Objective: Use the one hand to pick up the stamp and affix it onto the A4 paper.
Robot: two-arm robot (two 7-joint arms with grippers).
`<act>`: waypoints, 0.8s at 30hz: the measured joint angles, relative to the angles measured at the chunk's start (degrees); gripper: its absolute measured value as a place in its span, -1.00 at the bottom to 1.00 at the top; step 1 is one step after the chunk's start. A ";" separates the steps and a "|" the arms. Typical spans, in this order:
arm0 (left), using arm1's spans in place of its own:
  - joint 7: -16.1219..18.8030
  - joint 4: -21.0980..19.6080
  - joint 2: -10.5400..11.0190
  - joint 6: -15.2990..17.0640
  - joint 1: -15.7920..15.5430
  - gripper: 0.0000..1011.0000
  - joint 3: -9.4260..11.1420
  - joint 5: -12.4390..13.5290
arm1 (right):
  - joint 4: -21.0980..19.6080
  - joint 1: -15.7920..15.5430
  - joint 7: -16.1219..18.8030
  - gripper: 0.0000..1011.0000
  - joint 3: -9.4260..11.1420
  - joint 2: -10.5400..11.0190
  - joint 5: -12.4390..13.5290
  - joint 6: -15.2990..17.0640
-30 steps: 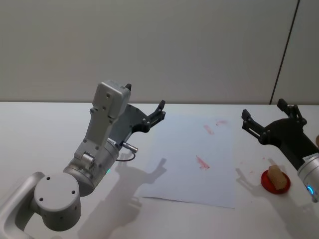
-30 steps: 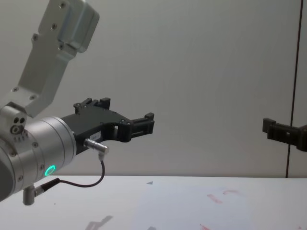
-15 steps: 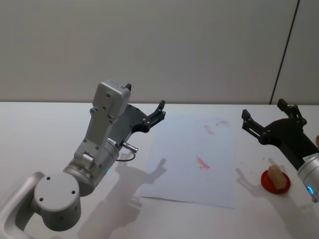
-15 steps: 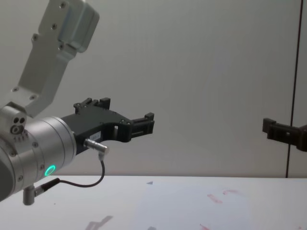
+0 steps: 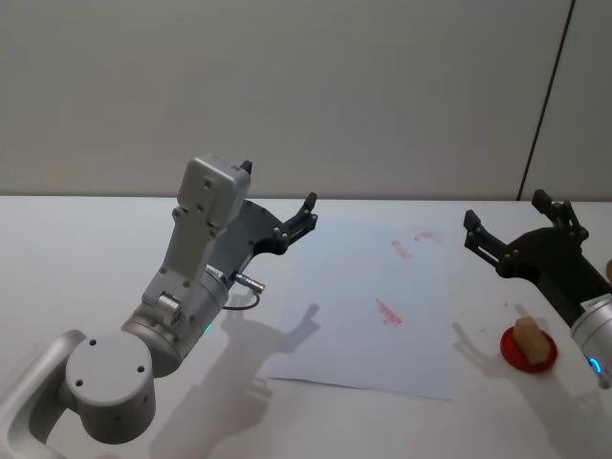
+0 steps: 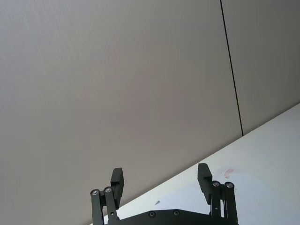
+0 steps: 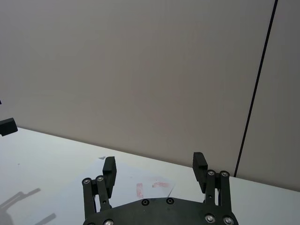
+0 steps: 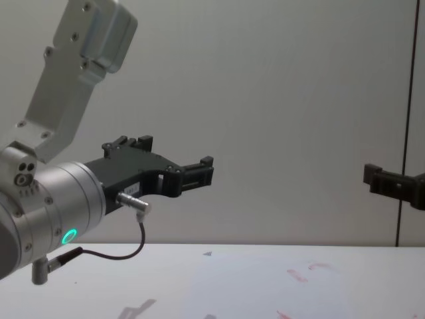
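I log stamp (image 5: 531, 337) on red pad (image 5: 511, 350), just right of A4 paper (image 5: 363, 325), long axis slanting far-left to near-right, bare surface (image 5: 478, 287) between them, right tool (image 5: 505, 210) released, raised nearby, left tool (image 5: 308, 212) released by paper's far-left corner.

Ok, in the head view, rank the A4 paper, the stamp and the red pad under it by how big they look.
1. A4 paper, by far the largest.
2. Red pad, a small disc right of the paper.
3. Stamp, sitting on the pad, slightly smaller; it covers much of the disc, so the margin is narrow.
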 joint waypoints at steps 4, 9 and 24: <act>0.00 0.00 0.00 0.00 0.00 0.98 0.00 0.00 | 0.00 0.00 0.00 0.98 0.00 0.00 0.00 0.00; 0.00 0.00 0.00 0.00 0.00 0.98 0.00 0.00 | 0.00 0.00 0.00 0.98 0.00 0.00 0.00 0.00; 0.00 0.00 0.00 0.00 0.00 0.98 0.00 0.00 | -2.35 -3.62 -2.25 0.98 1.27 2.86 -0.34 2.69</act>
